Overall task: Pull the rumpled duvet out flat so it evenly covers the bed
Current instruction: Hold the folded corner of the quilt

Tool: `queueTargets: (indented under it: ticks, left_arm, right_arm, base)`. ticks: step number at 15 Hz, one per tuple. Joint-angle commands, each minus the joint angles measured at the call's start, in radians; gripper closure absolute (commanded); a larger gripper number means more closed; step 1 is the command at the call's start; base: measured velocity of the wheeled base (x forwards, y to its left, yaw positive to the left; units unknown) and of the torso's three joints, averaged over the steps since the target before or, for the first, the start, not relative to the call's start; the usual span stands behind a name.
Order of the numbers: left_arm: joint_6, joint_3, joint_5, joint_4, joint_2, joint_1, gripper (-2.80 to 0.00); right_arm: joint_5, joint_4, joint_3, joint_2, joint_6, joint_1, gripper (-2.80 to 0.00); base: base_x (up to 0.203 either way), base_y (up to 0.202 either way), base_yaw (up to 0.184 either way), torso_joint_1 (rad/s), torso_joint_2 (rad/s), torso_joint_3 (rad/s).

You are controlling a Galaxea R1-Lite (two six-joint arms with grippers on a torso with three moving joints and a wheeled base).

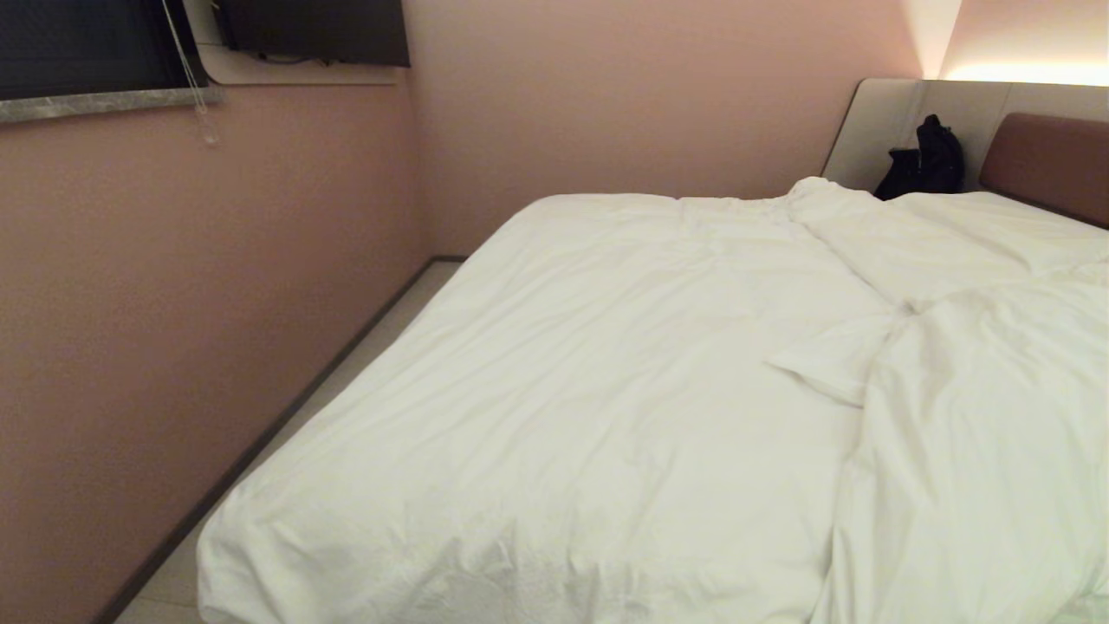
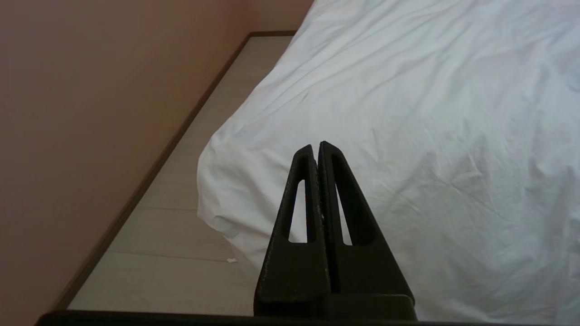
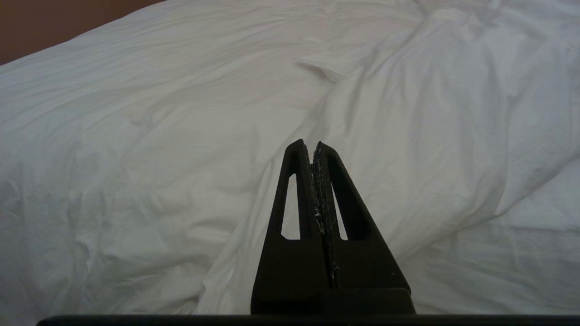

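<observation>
Duvet [image 1: 563, 390] flat on bed's [image 1: 1044, 160] wall side, bunched by headboard side. Left tool [image 2: 316, 147] and right tool [image 3: 308, 145] closed, empty, above duvet.

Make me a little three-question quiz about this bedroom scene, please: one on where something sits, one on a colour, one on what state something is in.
1. Where does the black bag rest?
A. on the floor by the wall
B. at the head of the bed, against the headboard
C. on the window ledge

2. What colour are the walls?
A. dusty pink
B. bright blue
C. dark green

3. How does the duvet lie?
A. folded into a neat square
B. perfectly smooth and flat
C. rumpled, with a fold bunched on the robot's right side

Answers:
1 B, the bag leans on the beige panel beyond the bedding.
2 A, both walls near the bed show pink.
3 C, a ridge and a turned corner stand up on the right, seen in the head view and beyond the shut right hand.
</observation>
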Motion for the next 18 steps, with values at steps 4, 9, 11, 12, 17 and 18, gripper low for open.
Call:
queueTargets:
  ticks: [4,9,11,12,17,18]
  left_arm:
    - [-0.021,0.0,0.006,-0.002,0.0,0.0,0.0]
    - [-0.033,0.0,0.006,-0.002,0.0,0.0,0.0]
    - [-0.032,0.0,0.006,-0.002,0.0,0.0,0.0]
    - [-0.032,0.0,0.006,-0.002,0.0,0.0,0.0]
    - [-0.024,0.0,0.009,-0.001,0.0,0.0,0.0]
    - [-0.024,0.0,0.009,-0.001,0.0,0.0,0.0]
  right_arm:
    - [0.0,-0.001,0.0,0.001,0.001,0.0,0.0]
    - [0.0,-0.001,0.0,0.001,0.001,0.0,0.0]
    - [0.0,-0.001,0.0,0.001,0.001,0.0,0.0]
    - [0.0,-0.001,0.0,0.001,0.001,0.0,0.0]
    - [0.0,-0.001,0.0,0.001,0.001,0.0,0.0]
    - [0.0,-0.001,0.0,0.002,-0.001,0.0,0.0]
  base:
    - [-0.063,0.0,0.0,0.007,0.0,0.001]
    - [-0.117,0.0,0.001,-0.003,0.0,0.002]
    - [0.0,0.0,0.0,0.0,0.0,0.0]
    - [0.0,0.0,0.0,0.0,0.0,0.0]
    - [0.0,0.0,0.0,0.0,0.0,0.0]
    - [0.0,0.0,0.0,0.0,0.0,0.0]
